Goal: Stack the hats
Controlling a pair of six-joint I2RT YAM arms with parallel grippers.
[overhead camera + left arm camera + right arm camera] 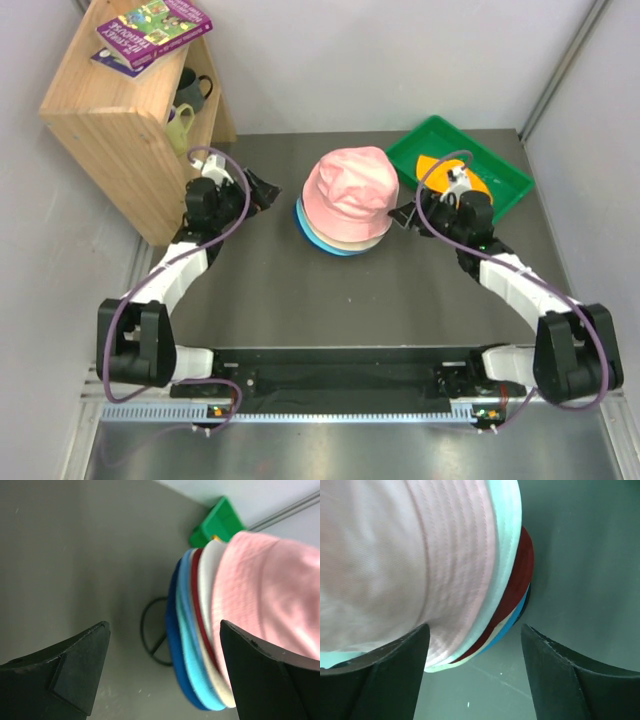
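Observation:
A stack of bucket hats stands at the table's middle with a pink hat on top. Below it show white, dark red, beige, teal and blue brims. The stack rests on a black wire stand. An orange-yellow hat lies in the green tray, partly hidden by my right arm. My left gripper is open and empty just left of the stack. My right gripper is open and empty at the stack's right edge, with the brims between its fingers' line of sight.
A wooden shelf with mugs and books stands at the back left, close to my left arm. The green tray also shows in the left wrist view. Grey walls close the back and sides.

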